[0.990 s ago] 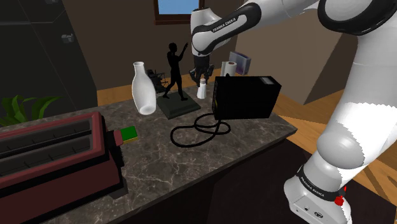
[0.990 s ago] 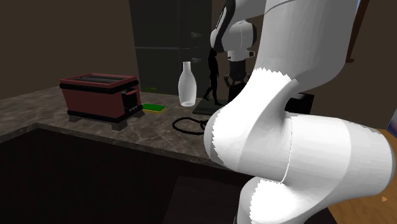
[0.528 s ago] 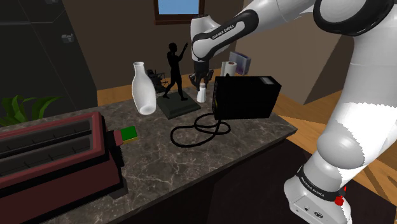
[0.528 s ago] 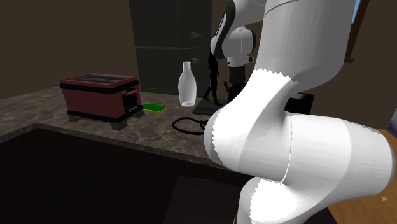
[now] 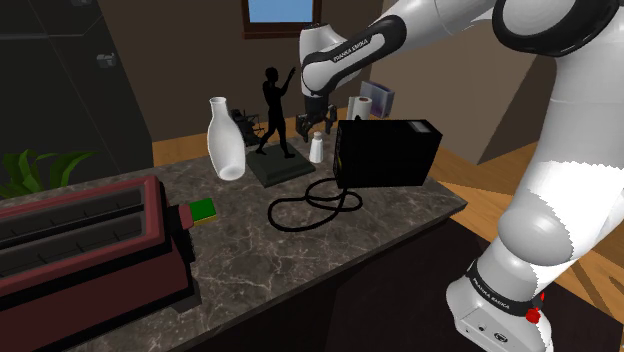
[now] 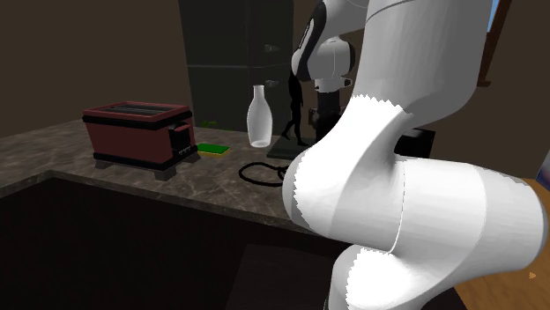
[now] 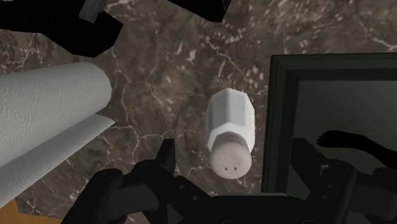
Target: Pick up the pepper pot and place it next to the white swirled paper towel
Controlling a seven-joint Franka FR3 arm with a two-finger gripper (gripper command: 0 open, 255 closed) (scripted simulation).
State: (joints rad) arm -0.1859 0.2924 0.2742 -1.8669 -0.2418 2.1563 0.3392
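The pepper pot (image 5: 317,149), a small white faceted shaker with a holed top, stands upright on the marble counter (image 5: 400,215). My gripper (image 5: 317,125) hovers right above it, open. In the wrist view the pepper pot (image 7: 230,130) sits between the two spread fingers of my gripper (image 7: 234,154), and neither one touches it. The white swirled paper towel (image 7: 48,121) lies close beside the pot, with a strip of bare counter between them. In the shoulder view the paper towel (image 5: 360,108) stands just behind the black box.
A black box (image 5: 386,152) with a looped cable (image 5: 315,200) stands right of the pot. A dark figurine (image 5: 275,110) on a dark base (image 5: 280,170) is at its left, then a white vase (image 5: 226,140), a green sponge (image 5: 203,210) and a dark red toaster (image 5: 80,250).
The gripper came down a little with the pepper pot, set it on the counter and opened, letting go of it. The arm has since stayed in place.
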